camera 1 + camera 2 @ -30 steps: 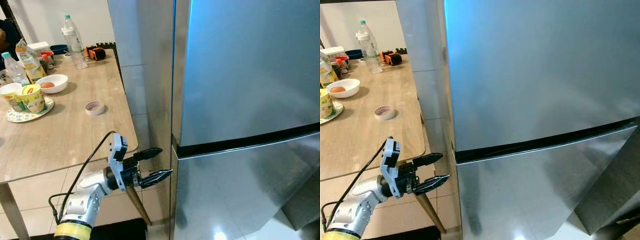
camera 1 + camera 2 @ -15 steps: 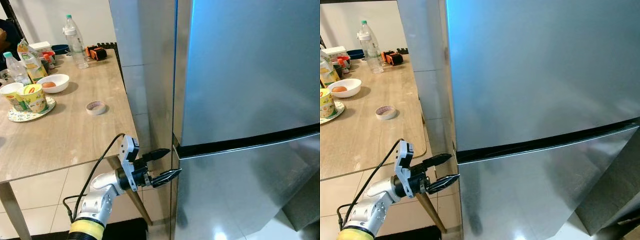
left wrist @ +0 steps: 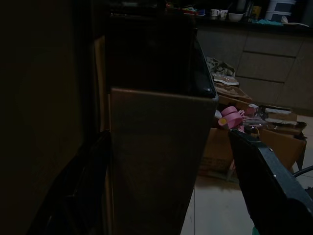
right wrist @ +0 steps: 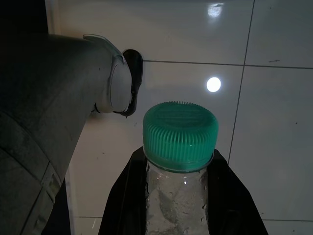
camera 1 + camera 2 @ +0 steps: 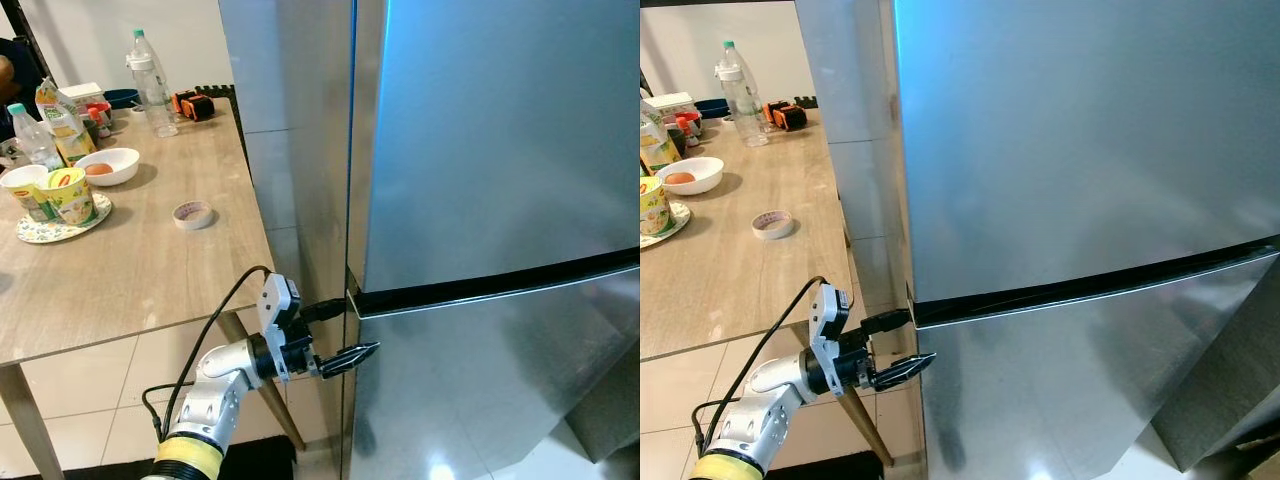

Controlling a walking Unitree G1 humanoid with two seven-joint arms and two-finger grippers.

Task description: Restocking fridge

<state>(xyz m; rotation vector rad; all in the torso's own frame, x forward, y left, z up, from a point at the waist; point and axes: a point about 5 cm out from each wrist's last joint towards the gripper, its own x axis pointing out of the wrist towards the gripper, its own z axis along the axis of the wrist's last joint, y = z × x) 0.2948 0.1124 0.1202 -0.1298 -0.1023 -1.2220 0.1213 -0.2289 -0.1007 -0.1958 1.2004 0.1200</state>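
The steel fridge (image 5: 480, 150) fills the right side, its upper and lower doors shut, with a black seam (image 5: 500, 283) between them. My left gripper (image 5: 358, 326) is open at the fridge's left front corner, at seam height. Its upper finger reaches the corner at the seam's end and its lower finger lies in front of the lower door. In the dark left wrist view the fridge's corner edge (image 3: 161, 147) stands between the two fingers (image 3: 266, 183). My right gripper (image 4: 178, 196) hangs low over the tiled floor, shut on a clear water bottle with a green cap (image 4: 180, 134).
A wooden table (image 5: 150, 270) stands close on the fridge's left, its slanted leg (image 5: 275, 405) just behind my left arm. On it are water bottles (image 5: 150, 85), a bowl with an egg (image 5: 103, 166), cups on a plate (image 5: 60, 200) and a tape roll (image 5: 191, 214). My own leg (image 4: 54, 127) is beside the bottle.
My left arm has reached right toward the fridge: the open gripper went from beside the table leg to the door corner, its upper finger now at the seam.
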